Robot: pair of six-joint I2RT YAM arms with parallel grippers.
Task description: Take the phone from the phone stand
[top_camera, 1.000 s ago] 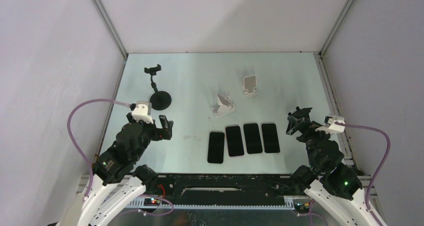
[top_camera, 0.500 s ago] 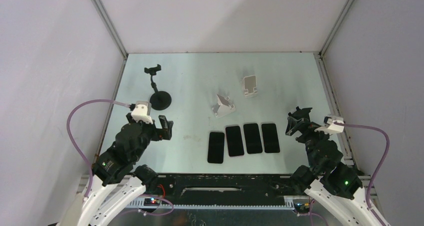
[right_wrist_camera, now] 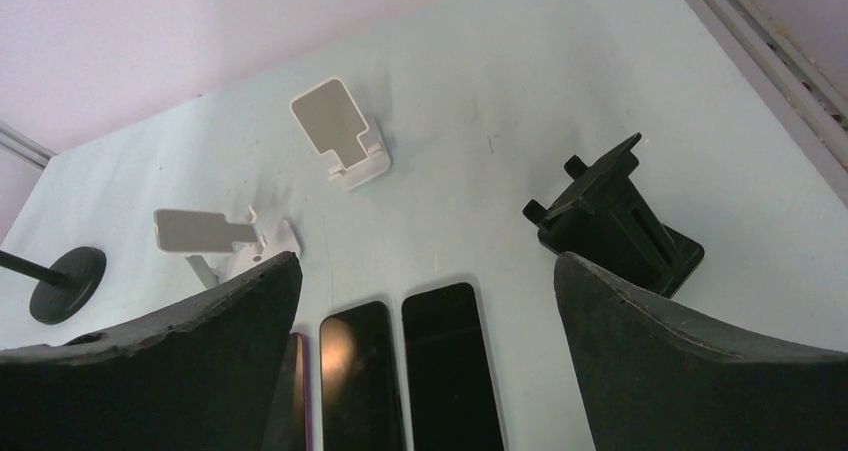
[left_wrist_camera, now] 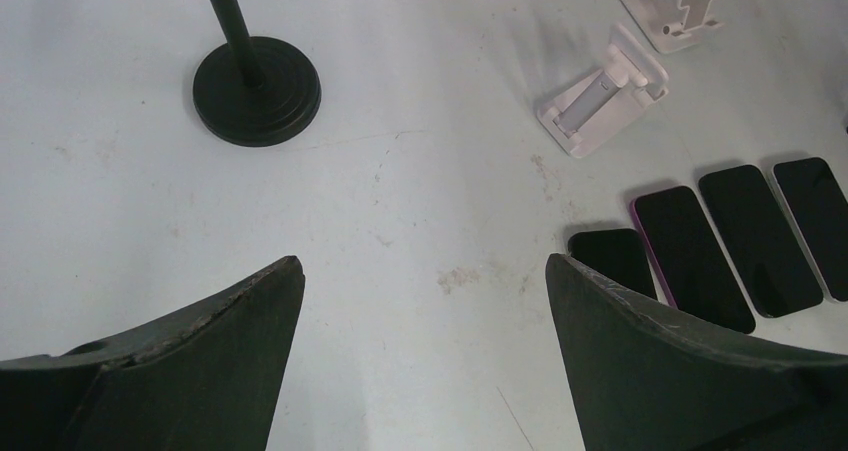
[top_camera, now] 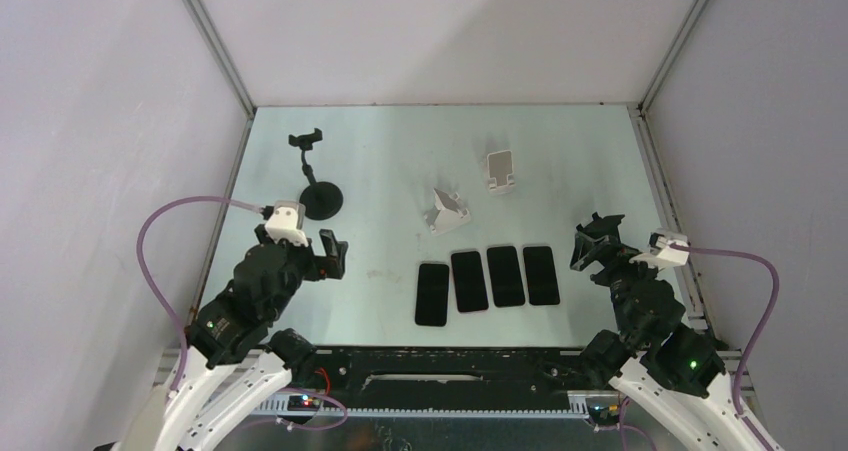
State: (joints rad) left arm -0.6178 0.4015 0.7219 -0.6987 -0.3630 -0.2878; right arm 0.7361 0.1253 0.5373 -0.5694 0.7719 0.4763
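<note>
Black phone stand (right_wrist_camera: 615, 216), right-wrist view

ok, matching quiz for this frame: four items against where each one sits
Items:
1. black round-base stand
2. upright white stand
3. black wedge stand
4. purple-edged phone

Places:
A. lying flat, second from left in the phone row
B. far left
C. centre back, beyond the phones
D. right side

Pairs: 1-B, 2-C, 3-D, 4-A
</note>
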